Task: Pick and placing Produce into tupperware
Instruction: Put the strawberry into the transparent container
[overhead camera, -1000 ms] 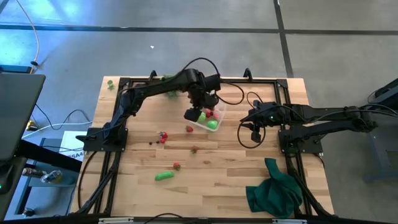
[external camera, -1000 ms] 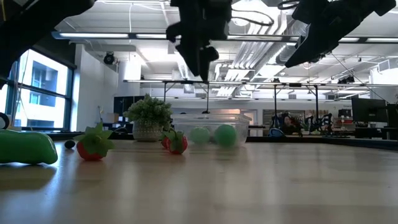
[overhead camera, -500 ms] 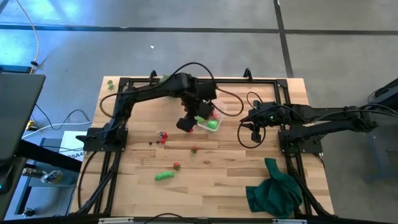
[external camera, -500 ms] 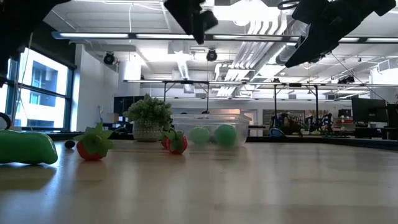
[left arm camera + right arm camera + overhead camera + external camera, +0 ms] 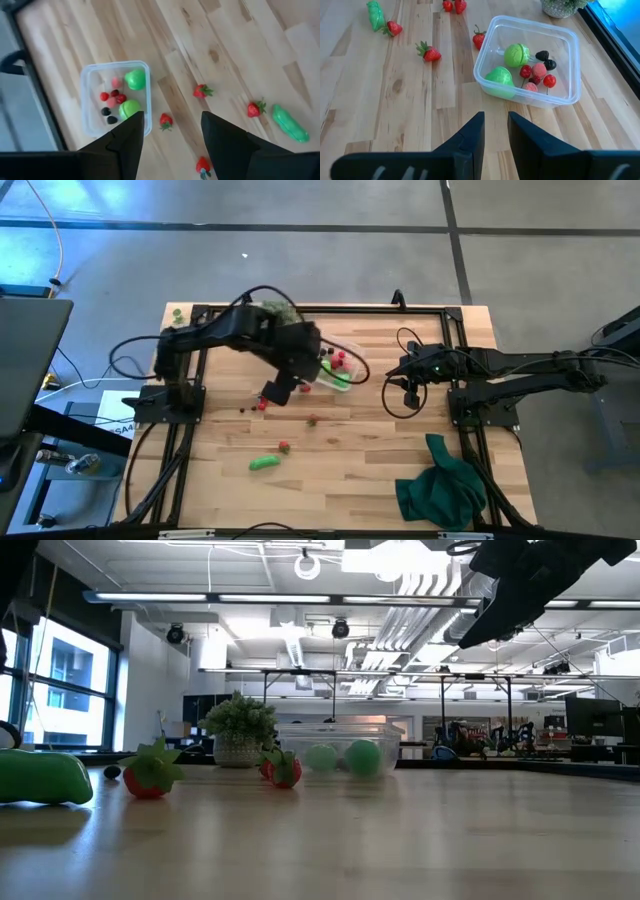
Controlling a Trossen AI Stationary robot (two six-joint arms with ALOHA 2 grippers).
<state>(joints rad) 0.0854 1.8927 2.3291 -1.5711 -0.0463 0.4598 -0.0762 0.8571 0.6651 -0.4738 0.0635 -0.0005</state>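
Wooden plank table (image 5: 400, 470), centre of frame, bordered by a black metal frame.

Clear square plastic container (image 5: 343, 365), upper centre; red berries and a bright green piece inside.

Left gripper (image 5: 275, 392), just left of and below the container.

Right gripper (image 5: 411, 390), right of centre, apart from the container.

Green oblong toy vegetable (image 5: 263, 463), lower left of centre; a small red strawberry (image 5: 284, 447) just beside it.

Crumpled dark green cloth (image 5: 442, 485), lower right.
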